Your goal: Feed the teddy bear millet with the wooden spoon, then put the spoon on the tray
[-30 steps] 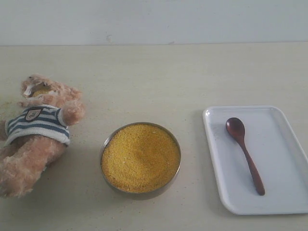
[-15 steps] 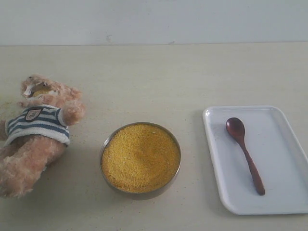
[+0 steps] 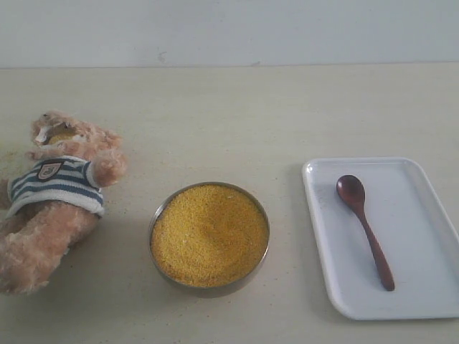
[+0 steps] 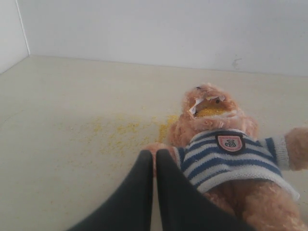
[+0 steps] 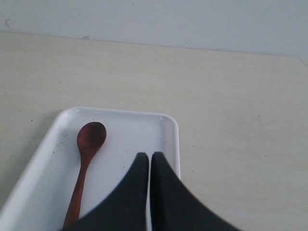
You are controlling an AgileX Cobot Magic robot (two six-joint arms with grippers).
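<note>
The teddy bear [image 3: 54, 197] lies on its back at the left of the table, in its striped shirt, with yellow millet in its open mouth [image 4: 210, 109]. A round metal bowl of millet [image 3: 209, 235] stands in the middle. On the white tray [image 3: 423, 236] at the right rests the wooden spoon [image 3: 364, 228], its bowl pointing away; the right wrist view shows the spoon [image 5: 84, 163] too. Neither arm appears in the exterior view. My left gripper [image 4: 154, 153] is shut and empty beside the bear's arm. Above the tray [image 5: 144, 132], my right gripper [image 5: 149, 156] is shut and empty, apart from the spoon.
Spilled millet grains [image 4: 122, 132] are scattered on the beige table beside the bear's head. A pale wall [image 3: 229, 32] runs along the far edge of the table.
</note>
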